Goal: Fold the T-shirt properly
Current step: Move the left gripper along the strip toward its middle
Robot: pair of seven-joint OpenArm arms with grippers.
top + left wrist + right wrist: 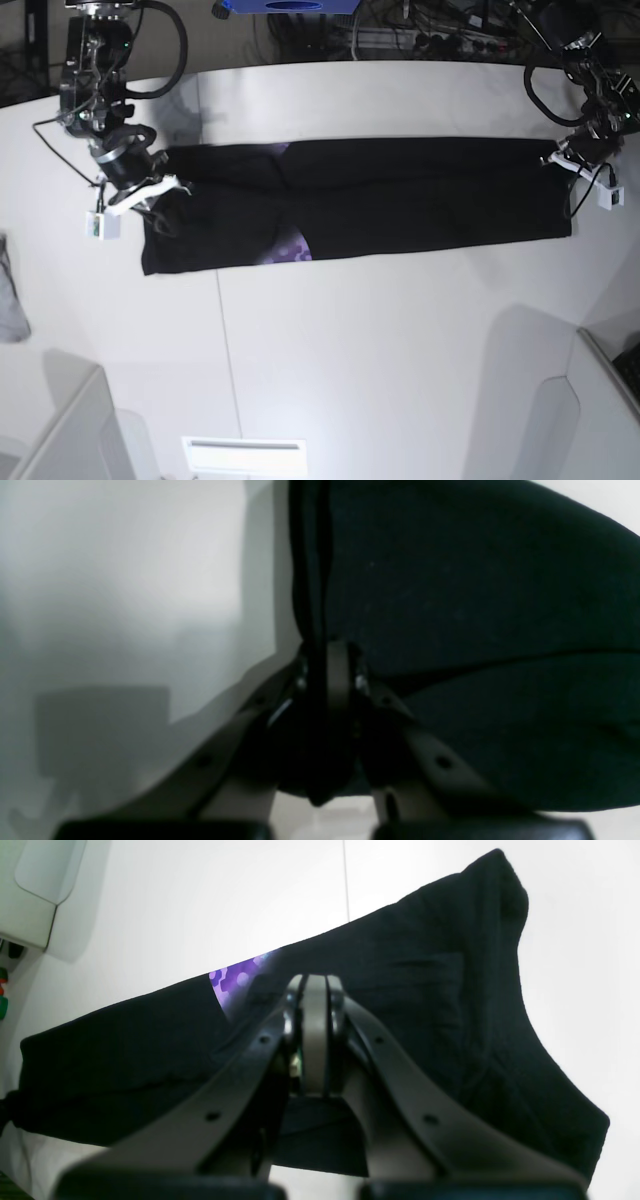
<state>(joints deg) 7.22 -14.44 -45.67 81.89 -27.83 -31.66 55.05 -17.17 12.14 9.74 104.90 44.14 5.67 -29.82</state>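
The black T-shirt (400, 200) lies stretched out as a long folded band across the white table (350, 350). A bit of purple print (292, 250) shows at its front edge and in the right wrist view (235, 977). My left gripper (568, 160) is at the band's right end. In the left wrist view it (325, 655) is shut with black cloth (475, 605) pinched between the fingers. My right gripper (160, 190) is at the band's left end. In its wrist view it (314, 985) is shut on nothing, above the shirt (425, 990).
A small grey cloth (10, 290) lies at the table's left edge. White bins stand at the front left (60, 430) and front right (590, 400). Cables and gear crowd the back edge (400, 35). A seam (225, 330) runs across the table.
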